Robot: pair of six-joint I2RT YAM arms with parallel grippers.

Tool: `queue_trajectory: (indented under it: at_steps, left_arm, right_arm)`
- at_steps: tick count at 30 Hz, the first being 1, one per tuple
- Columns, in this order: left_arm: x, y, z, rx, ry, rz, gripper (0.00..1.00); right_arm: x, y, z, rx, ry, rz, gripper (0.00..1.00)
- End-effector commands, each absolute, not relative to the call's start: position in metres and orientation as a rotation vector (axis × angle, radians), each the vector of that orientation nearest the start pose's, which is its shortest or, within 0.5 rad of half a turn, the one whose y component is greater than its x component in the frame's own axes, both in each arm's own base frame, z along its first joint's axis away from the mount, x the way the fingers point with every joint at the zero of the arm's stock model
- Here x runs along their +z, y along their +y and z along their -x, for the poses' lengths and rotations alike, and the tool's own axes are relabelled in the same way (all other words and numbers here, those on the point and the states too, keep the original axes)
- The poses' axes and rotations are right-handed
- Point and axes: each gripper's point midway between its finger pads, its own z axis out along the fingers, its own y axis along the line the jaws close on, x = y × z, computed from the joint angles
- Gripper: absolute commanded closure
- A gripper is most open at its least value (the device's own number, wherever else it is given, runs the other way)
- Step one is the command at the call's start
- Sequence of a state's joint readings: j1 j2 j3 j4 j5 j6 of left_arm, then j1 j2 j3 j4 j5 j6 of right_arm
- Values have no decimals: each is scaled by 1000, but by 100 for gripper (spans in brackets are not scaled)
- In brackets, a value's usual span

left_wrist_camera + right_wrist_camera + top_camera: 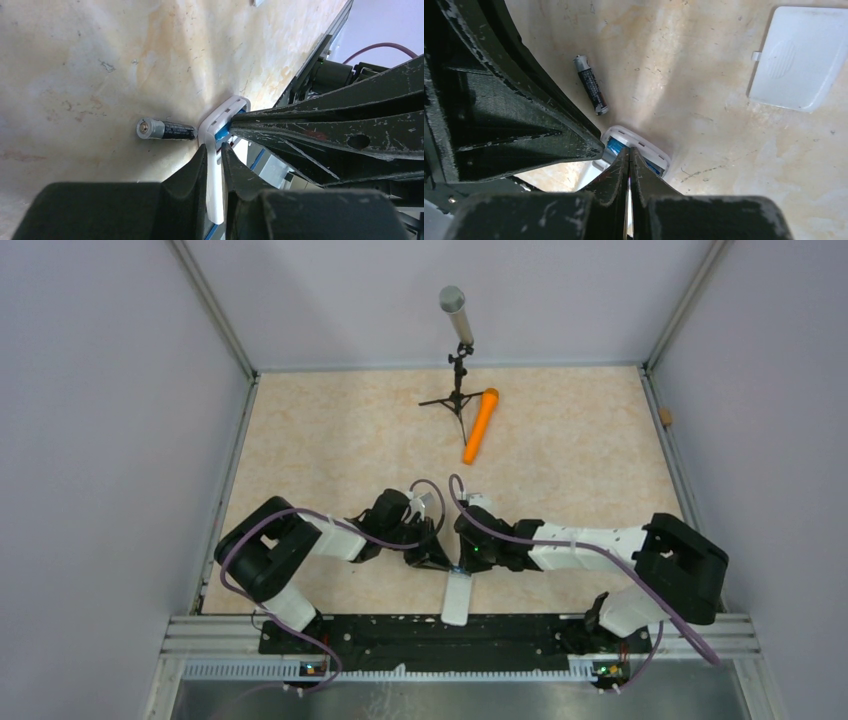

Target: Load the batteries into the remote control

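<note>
One small dark cylindrical battery [167,130] with a bare metal cap lies on its side on the mottled beige table [330,430], just beside the end of the remote control; neither gripper touches it. Locate the small white oblong plastic remote control [457,598] at the near edge of the table, between the two arm bases, with its far end under the meeting grippers. Its plain white back and a bit of blue at the far end show in the top view. Note the open battery bay at that far end: a rounded white rim with two small slots, and blue showing inside. The left gripper [214,150] pinches the thin white side wall of the remote control between its two dark fingers. The right gripper [629,152] has its fingers pressed together with only a hairline gap, and their tips sit in the open bay. You cannot tell whether anything is held between them. A flat white plastic battery cover [799,55], with a ribbed oval grip patch and a small tab on one edge, lies on the table well apart from the remote control. At the far side stand a grey microphone [455,312] on a black tripod [457,400], with a long orange cylinder [480,426] beside them.
</note>
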State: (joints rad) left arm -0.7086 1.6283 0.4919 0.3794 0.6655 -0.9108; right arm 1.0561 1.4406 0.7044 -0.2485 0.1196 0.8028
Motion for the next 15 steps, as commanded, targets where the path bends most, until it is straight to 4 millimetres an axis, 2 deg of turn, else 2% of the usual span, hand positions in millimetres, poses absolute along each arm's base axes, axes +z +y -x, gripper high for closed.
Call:
queue_trajectory:
  at_steps: [1, 7, 13, 15]
  left_arm:
    - [44, -315, -153, -1533, 2602, -201, 83]
    - [45, -313, -154, -1513, 2600, -210, 80]
    - [45, -307, -153, -1455, 2616, -232, 78]
    - [46, -306, -153, -1440, 2616, -243, 76]
  right_arm:
    - [37, 278, -159, 448, 2593, 306, 100]
    - [60, 274, -165, 461, 2538, 279, 100]
    - [74, 277, -158, 546, 2507, 334, 100]
    - [77, 280, -155, 580, 2488, 404, 91]
